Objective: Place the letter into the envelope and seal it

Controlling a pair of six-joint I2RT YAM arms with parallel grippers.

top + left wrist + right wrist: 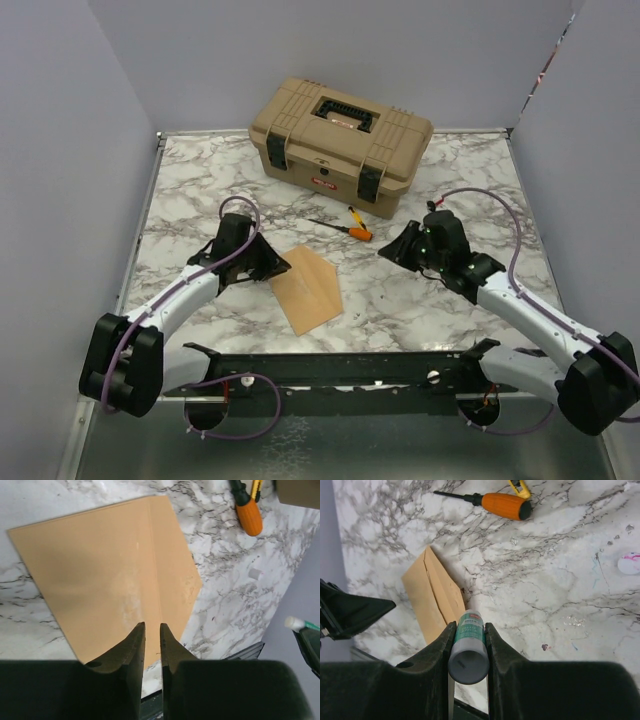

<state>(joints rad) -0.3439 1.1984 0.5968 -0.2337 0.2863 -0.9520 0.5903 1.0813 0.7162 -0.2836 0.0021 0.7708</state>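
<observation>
Envelope [305, 290] lies flat on the table [430, 300], centre, between the two arms. Left tool [152, 626] sits over its left edge with the jaws a narrow slit apart and nothing between them. Right tool [470, 625] is clamped on a glue stick [469, 647], off to the envelope's right and not touching it. Screwdriver [502, 505] lies just behind, in front of the toolbox [340, 140].

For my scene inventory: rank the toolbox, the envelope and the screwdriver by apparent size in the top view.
1. tan toolbox, clearly largest.
2. brown envelope.
3. orange-handled screwdriver, smallest.
No close calls.
</observation>
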